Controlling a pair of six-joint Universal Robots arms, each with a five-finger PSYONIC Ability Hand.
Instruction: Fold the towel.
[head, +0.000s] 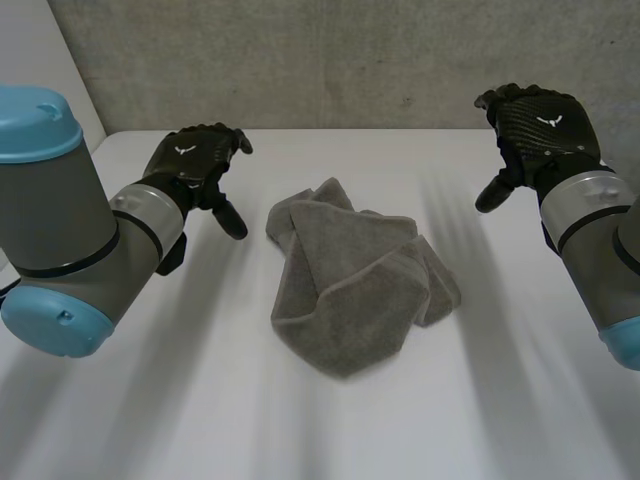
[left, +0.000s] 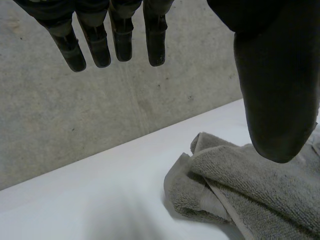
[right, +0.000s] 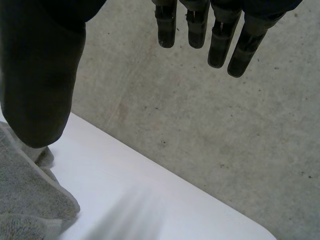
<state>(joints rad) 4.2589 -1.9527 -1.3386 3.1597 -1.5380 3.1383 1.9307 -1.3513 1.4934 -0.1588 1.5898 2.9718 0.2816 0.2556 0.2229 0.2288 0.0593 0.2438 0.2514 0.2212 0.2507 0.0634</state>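
Your left hand (head: 195, 160) hovers released, fingers straight, beside the crumpled towel (head: 350, 290) | right hand (head: 538, 125) raised opposite, fingers relaxed, holding nothing.

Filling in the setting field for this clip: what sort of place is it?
Probably a lab test bench, not a home: a plain white table, a grey concrete-looking wall behind it, and one crumpled grey towel lying between the left hand and right hand, both open.
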